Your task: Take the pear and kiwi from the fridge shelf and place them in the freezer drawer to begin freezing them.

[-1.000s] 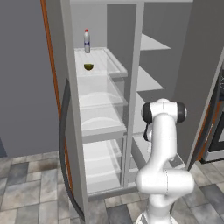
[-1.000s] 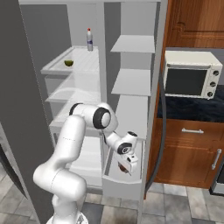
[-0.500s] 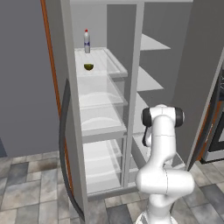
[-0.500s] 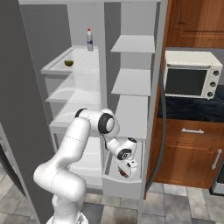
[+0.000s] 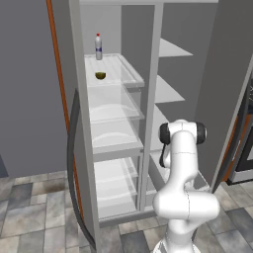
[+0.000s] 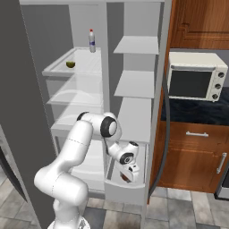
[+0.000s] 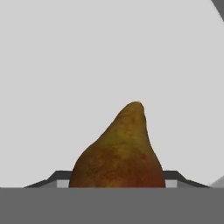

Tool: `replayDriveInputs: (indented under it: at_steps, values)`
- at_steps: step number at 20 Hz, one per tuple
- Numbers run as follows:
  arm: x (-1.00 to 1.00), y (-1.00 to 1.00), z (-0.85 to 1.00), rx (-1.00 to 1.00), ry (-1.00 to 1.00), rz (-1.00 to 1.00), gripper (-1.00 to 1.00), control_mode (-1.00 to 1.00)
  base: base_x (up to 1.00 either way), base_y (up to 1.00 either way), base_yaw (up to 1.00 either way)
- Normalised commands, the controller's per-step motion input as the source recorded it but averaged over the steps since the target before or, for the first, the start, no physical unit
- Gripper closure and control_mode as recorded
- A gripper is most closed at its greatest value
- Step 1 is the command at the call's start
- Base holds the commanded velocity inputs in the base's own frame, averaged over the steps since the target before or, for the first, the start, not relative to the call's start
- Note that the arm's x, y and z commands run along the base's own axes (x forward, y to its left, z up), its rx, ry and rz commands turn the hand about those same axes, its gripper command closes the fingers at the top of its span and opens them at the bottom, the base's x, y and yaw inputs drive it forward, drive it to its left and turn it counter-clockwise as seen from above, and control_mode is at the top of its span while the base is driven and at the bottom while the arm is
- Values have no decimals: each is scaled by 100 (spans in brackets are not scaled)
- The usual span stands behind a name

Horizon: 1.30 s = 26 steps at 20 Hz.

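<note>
Freezer drawer: the white open drawer (image 6: 123,195) is seen at the foot of the right-hand compartment; the hand (image 6: 129,172) and the pear (image 6: 125,178) are inside it, below its rim.
Fridge shelf: the top white shelf (image 5: 124,70) (image 6: 87,68) with a clear raised rim carries the kiwi (image 5: 100,75) (image 6: 70,64) near its front left and a bottle (image 5: 98,47) (image 6: 92,40) at the back, well apart from it.
Clear bins: two clear-fronted bins (image 5: 116,106) are stacked under that shelf; nothing can be made out in them.
Hand: the hand (image 7: 113,180) is closed on the pear, a dark fingertip (image 7: 56,176) showing on each side of the fruit's base.
Pear: in the hand view the pear (image 7: 120,148) is shown as a broad round body tapering to a narrow neck; the skin is russet brown with olive-yellow mottling and a matt look. A plain pale grey surface lies behind it.
Kiwi: small and rounded, yellow-green above and dark beneath; finer texture cannot be told.
Bottle: slim and upright, white with a blue band and a red cap.
Arm: the smooth white arm (image 5: 180,148) is bent down into the freezer side.
Surroundings: a cream toaster oven (image 6: 194,81) is set on the dark bench above wooden cabinets.
Change: the hand has been lowered further into the drawer than half a second ago, and the elbow has dropped with it; the kiwi and bottle have not been moved.
</note>
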Motion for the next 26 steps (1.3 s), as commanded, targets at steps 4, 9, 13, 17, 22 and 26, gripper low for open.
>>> replayDriveInputs:
  at_steps: [4,9,13,17,22,26]
  values:
    - [-46,6,-41,0,7,0,-100,-100,0,0,0]
    - [-40,2,-9,0,1,0,-100,-100,0,0,0]
    - [-28,0,0,0,0,0,-100,-100,0,0,0]
    - [-27,0,0,0,0,0,-100,-100,0,0,0]
    - [-26,-1,47,0,-7,0,-100,-100,0,0,0]
    - [0,0,96,0,-4,0,-100,-100,0,0,0]
